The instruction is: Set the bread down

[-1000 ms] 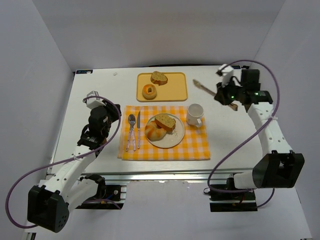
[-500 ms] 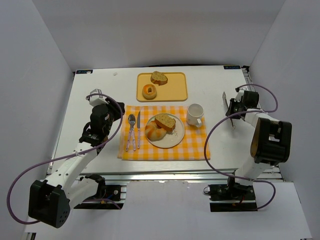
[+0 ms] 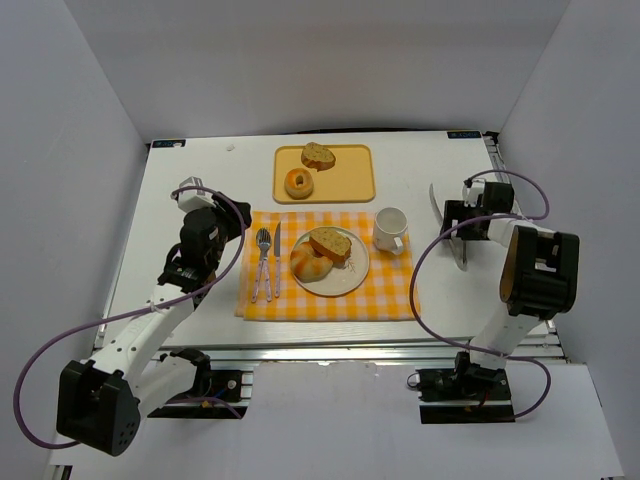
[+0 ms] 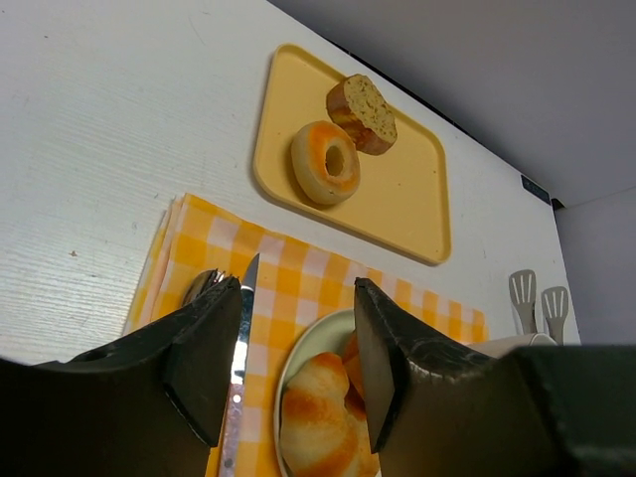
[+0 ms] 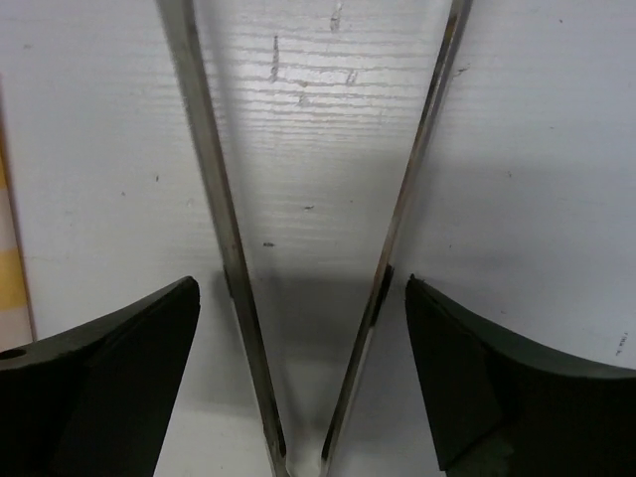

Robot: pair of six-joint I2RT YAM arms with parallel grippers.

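So the bread slice (image 3: 330, 243) sits on the plate (image 3: 350, 284) mid-bench, leaning on a roll (image 3: 306, 266). Looks placed to me. The right tool (image 5: 298, 328) is spread wide around the tongs (image 5: 214, 199), which seem to lie flat, right of the cup (image 3: 390, 228). I'd lift straight up so neither finger drags a tong arm. The left tool (image 4: 295, 338) is spread too, holding nothing.

Place: a robot lab test cell, dressed up as a breakfast table.
Enclosure: plain white panel walls (image 3: 90, 100) box in a white wooden table (image 3: 190, 175) on three sides.
Rig: a white jointed left arm (image 3: 150, 315) and a white jointed right arm (image 3: 538, 272) are bolted to a bare aluminium rail (image 3: 330, 352) at the near edge.
Staging: a yellow-and-white checked cloth (image 3: 390, 295), a white round plate (image 3: 345, 282) with a brown seeded bread slice (image 3: 330, 244), and a white ceramic mug (image 3: 389, 228).
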